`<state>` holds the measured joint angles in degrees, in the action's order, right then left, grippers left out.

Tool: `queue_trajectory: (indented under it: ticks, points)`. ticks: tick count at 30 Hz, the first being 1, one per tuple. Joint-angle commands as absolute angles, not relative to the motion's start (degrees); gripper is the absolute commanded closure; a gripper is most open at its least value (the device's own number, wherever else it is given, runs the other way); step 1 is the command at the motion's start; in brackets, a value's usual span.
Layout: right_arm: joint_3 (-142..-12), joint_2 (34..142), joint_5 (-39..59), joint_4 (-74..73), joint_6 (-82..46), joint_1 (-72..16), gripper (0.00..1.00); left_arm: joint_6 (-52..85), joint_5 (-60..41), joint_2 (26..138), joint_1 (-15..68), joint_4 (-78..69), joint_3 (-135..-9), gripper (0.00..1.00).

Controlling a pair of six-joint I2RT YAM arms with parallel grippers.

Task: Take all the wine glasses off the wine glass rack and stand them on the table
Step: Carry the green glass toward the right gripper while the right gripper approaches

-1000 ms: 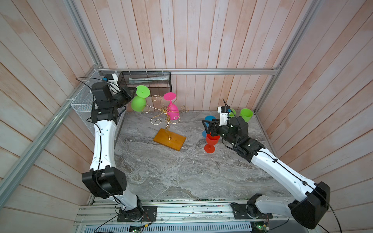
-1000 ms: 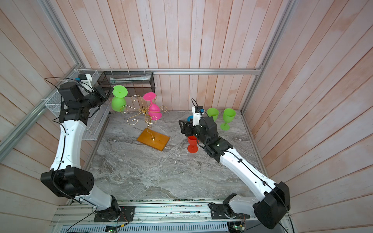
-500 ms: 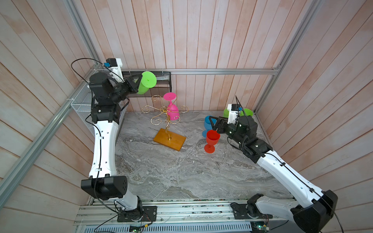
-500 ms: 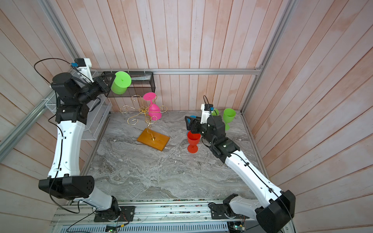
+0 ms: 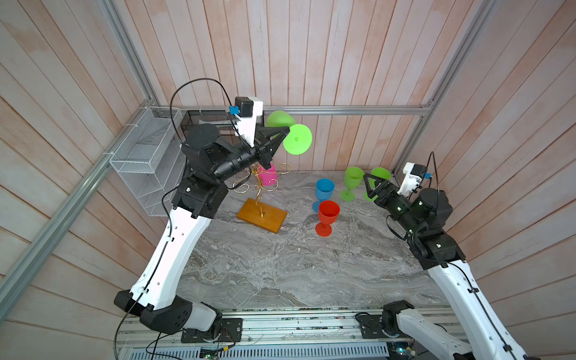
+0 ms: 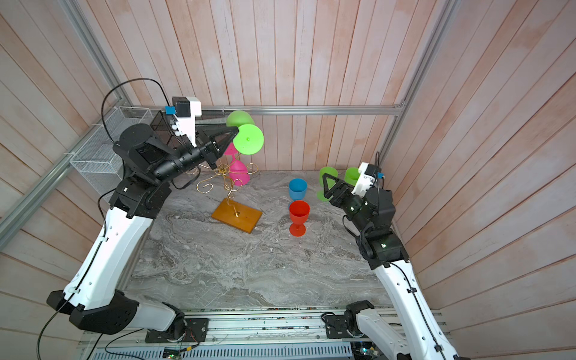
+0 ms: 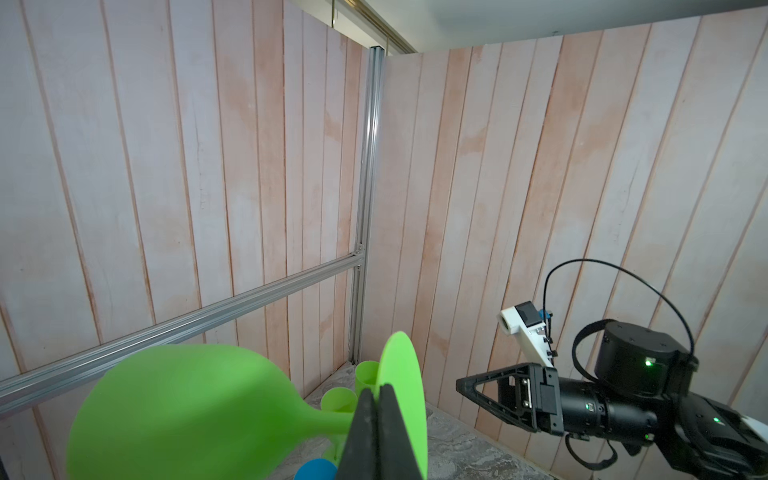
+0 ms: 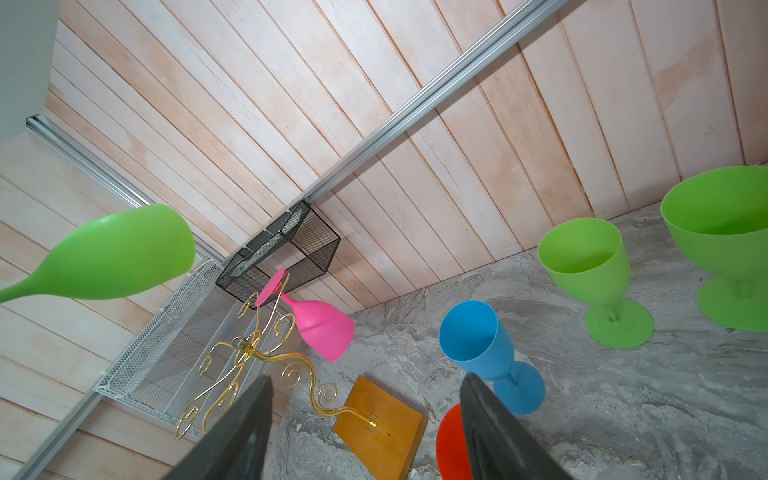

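- Carrying is the step in hand: the left end effector is clamped on the stem of the green wine glass, its jaws pinched together just behind the foot, as the left wrist view shows.
- The green wine glass lies sideways in the air, bowl toward the back wall and foot toward the middle of the cell. In both top views it is high above the wine glass rack and touches none of the gold scrolls.
- By my reading the removal itself is done for this glass, and what is left is to hand it over and put it down.
- A pink glass hangs upside down on the wine glass rack, directly under the raised arm.
- The right end effector hangs with its jaws wide apart and nothing between them. It is raised at the right side, higher than two green goblets.
- A blue goblet and a red goblet stand upright on the surface, between the wine glass rack and the right arm.
- The next move likely calls for bringing the glass across to the open right end effector.
- It then calls for the right end effector to close on the glass and take it over, well clear of the scrolls, the pink glass and the standing goblets.
- Letting go should wait until the right end effector holds the glass.
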<state>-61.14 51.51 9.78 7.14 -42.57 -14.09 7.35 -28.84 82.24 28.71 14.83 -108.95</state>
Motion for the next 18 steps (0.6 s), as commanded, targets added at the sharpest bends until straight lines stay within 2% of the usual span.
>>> queue_trajectory:
  ticks: [1, 11, 18]
  points:
    - [-61.24, 50.76, 14.22, 10.63, -46.69, -13.54, 0.28, 1.83, -23.73, 82.38, 32.21, 12.24, -105.68, 1.00]
    - [-61.52, 51.03, 21.40, 11.60, -50.62, -13.54, 0.28, -7.84, -12.54, 87.91, 44.17, 8.97, -101.23, 1.00]
    - [-63.37, 52.60, 24.40, 14.43, -52.21, -11.62, 0.28, -12.79, -6.33, 92.22, 48.49, 6.73, -100.36, 1.00]
